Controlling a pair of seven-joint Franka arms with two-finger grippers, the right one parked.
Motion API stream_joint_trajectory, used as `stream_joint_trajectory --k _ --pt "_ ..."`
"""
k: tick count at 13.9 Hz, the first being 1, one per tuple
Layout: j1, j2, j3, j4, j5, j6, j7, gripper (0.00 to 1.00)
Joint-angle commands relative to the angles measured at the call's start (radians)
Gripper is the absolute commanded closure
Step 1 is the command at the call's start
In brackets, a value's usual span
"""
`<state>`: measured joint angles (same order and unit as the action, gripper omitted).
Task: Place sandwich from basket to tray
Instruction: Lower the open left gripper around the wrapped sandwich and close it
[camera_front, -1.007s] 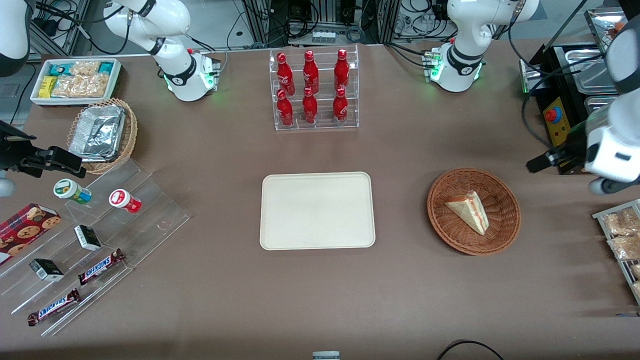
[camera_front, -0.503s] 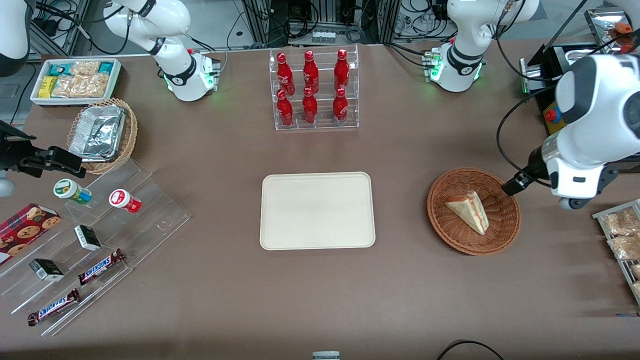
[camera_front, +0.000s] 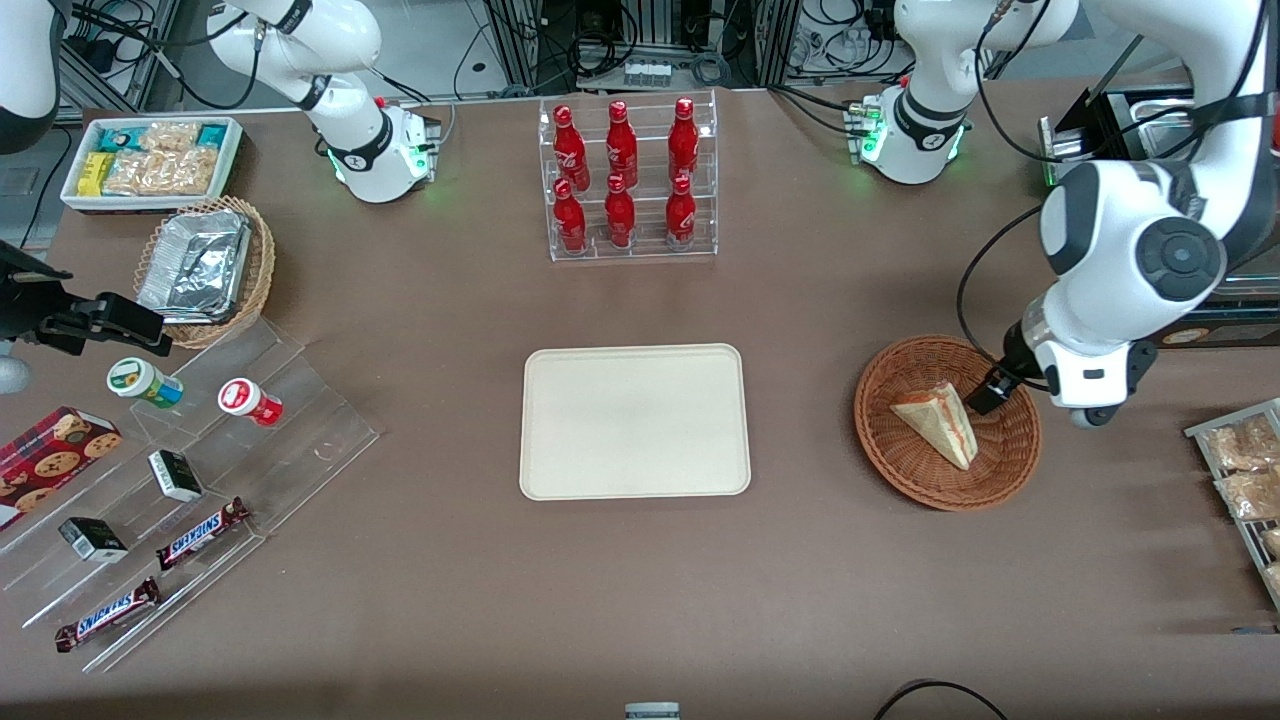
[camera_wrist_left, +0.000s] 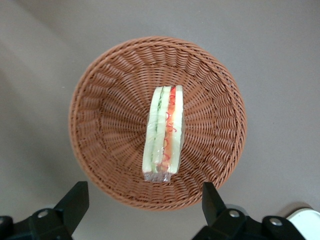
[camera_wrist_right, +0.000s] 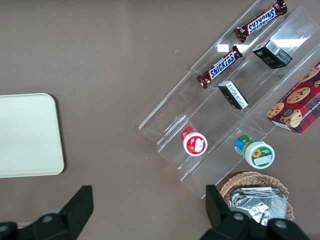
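Snickers bars lie on clear steps toward parked arm's end of table. Sandwich in basket, wrapped in clear film. End effector above basket, fingers wide open, holding nothing. Tray bare beside basket.

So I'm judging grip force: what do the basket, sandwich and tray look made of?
Basket: woven wicker, matte reddish-brown, weave ribs visible. Sandwich: soft white bread, apparently in clear film, glossy and crinkled at one end. Tray: matte cream, perhaps plastic or pulp. Claw hovers open above the basket.
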<state>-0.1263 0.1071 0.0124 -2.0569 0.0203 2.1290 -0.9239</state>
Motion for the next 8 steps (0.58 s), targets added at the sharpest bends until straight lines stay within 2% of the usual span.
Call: stream_joint_trajectory --k 1,8 --pt "-0.010 -0.020 0.000 -0.106 0.003 0.132 -0.024 0.00" --pt "-0.033 0.063 0.000 -0.141 0.003 0.296 -0.058 0.00"
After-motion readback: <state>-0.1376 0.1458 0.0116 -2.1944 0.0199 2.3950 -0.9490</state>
